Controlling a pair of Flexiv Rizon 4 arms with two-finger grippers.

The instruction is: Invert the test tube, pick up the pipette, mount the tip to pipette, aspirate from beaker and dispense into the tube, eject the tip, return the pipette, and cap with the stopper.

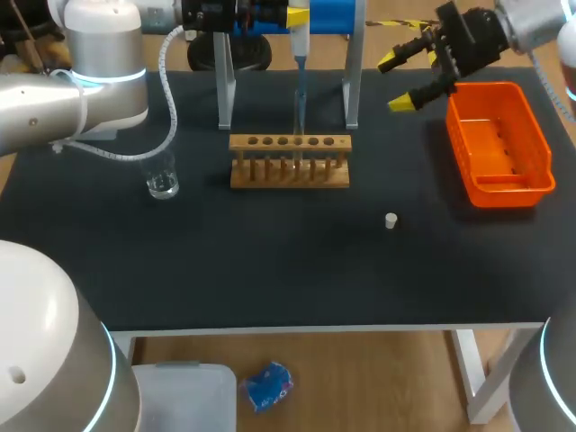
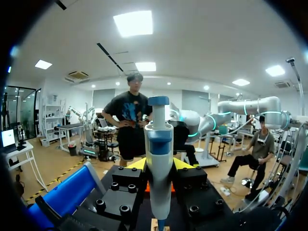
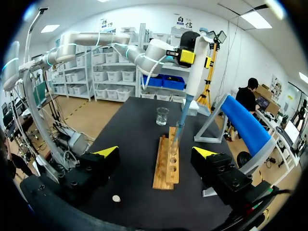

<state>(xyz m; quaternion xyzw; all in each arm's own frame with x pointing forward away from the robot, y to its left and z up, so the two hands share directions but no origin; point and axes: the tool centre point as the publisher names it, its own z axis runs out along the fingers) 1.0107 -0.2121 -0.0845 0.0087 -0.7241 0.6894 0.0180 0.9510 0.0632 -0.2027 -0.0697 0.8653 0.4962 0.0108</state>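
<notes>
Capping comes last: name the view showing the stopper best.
Head view: the stopper stands alone on the table, unobstructed. Right wrist view shows it small, beside the right gripper. Left wrist view misses it.

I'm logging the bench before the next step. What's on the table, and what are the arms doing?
black table mat: one, black, covers the table
wooden test tube rack: one, light brown, middle, towards the back
clear glass test tube: one, clear, upright in the rack
white and blue pipette: one, upright, tip down at the test tube
small glass beaker: one, clear, left of the rack
small white stopper: one, white, in front of the rack, to its right
orange plastic bin: one, orange, right side
blue stand with metal legs: one, behind the rack
left pincer: shut on the pipette
right pincer: open, holding nothing, beside the bin
</notes>
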